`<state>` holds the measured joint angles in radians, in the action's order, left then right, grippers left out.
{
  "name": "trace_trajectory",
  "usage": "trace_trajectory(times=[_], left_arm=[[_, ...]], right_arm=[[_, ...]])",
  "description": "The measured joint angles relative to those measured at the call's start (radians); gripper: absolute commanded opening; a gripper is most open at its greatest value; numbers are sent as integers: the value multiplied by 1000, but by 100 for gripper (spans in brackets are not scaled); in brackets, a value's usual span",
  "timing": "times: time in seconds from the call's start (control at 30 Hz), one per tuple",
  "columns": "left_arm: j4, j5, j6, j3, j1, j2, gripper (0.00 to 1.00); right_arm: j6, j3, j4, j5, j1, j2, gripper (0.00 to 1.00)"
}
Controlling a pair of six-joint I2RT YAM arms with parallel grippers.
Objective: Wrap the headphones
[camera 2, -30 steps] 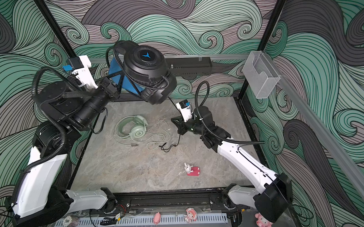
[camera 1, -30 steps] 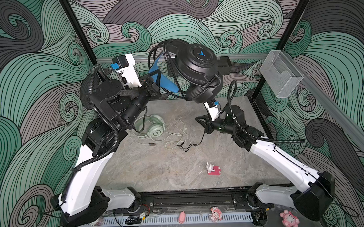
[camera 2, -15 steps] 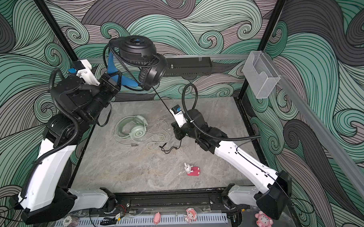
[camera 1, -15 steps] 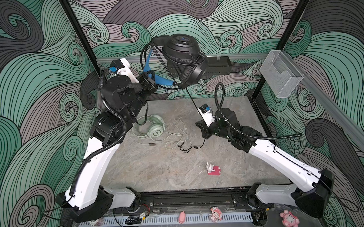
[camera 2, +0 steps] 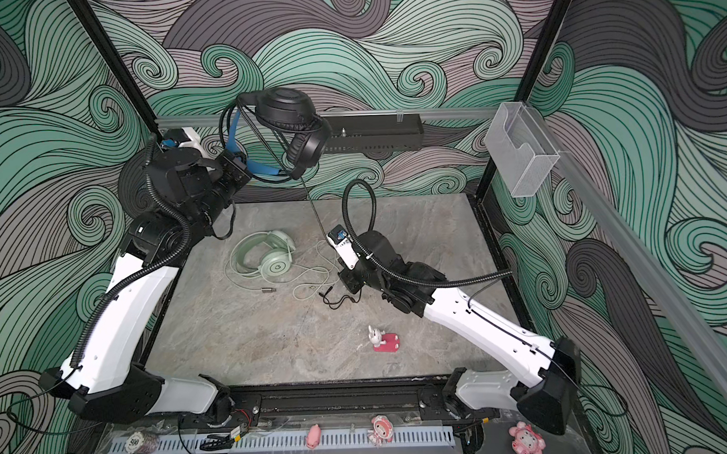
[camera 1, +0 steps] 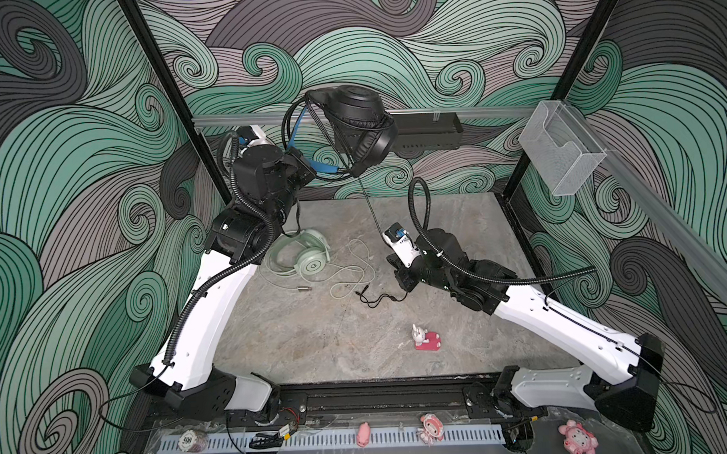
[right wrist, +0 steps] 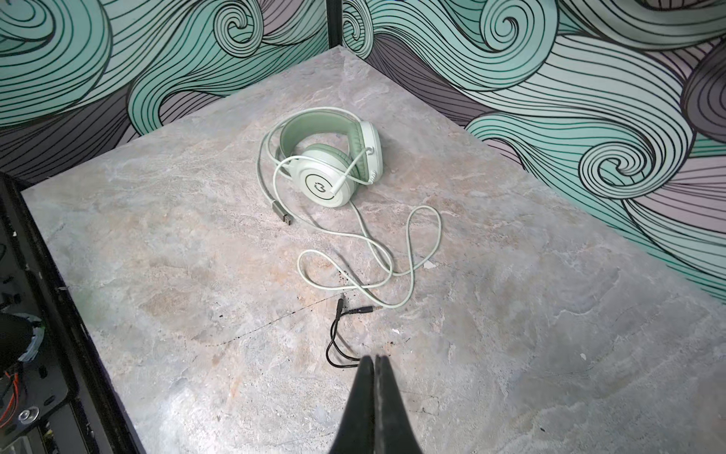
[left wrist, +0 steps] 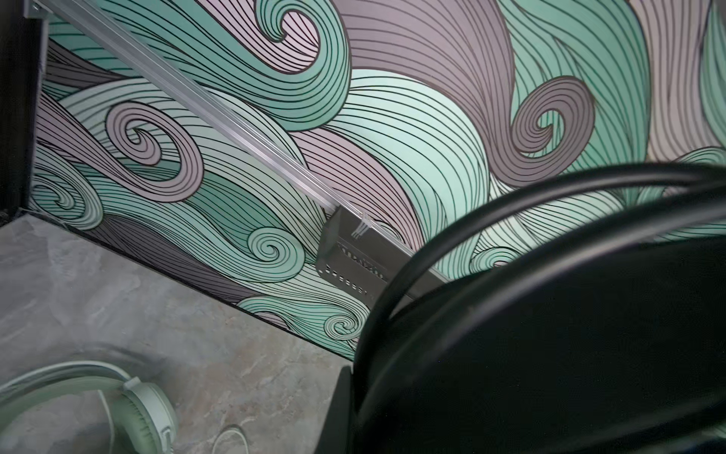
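The right gripper (right wrist: 375, 363), pinched shut on the black cable (camera 1: 368, 209), should hold it taut while the left gripper (camera 1: 312, 171), clamped on the blue band (camera 1: 298, 128), turns the cable-looped black over-ear headset (camera 1: 358, 112) raised over the grey marble tabletop's (camera 1: 299, 346) back edge; the pale mint-green headset (camera 1: 309, 259) lies unwrapped near its back-left corner.

Black cable (camera 1: 372, 207) slants above table (camera 1: 274, 343); front left free.
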<state>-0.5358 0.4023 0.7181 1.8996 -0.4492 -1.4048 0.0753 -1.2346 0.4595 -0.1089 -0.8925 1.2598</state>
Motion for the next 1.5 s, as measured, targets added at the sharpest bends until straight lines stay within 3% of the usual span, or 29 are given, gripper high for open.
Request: trace_trajectory(times=[0.33,0.63,0.87,1.13,1.5], left_arm=[[-23,163,-188,-78,-6,-73,0],[-18,355,-524,-223,-167,-76,0],[-11,401,-708,-373,-235,-19,0],[-29,347,-810,-408,-236,81,0],[-71,75,-876,-408,-249,123,0]], right_arm=[[133,-158,116,-85,-159,54,0],[323,-463,264,-199,-223,175,0],[486,-523,332,-315,-224,217,0],[604,-531,332,-403,-203,210,0],[608,-537,330,-404,-111,164,5]])
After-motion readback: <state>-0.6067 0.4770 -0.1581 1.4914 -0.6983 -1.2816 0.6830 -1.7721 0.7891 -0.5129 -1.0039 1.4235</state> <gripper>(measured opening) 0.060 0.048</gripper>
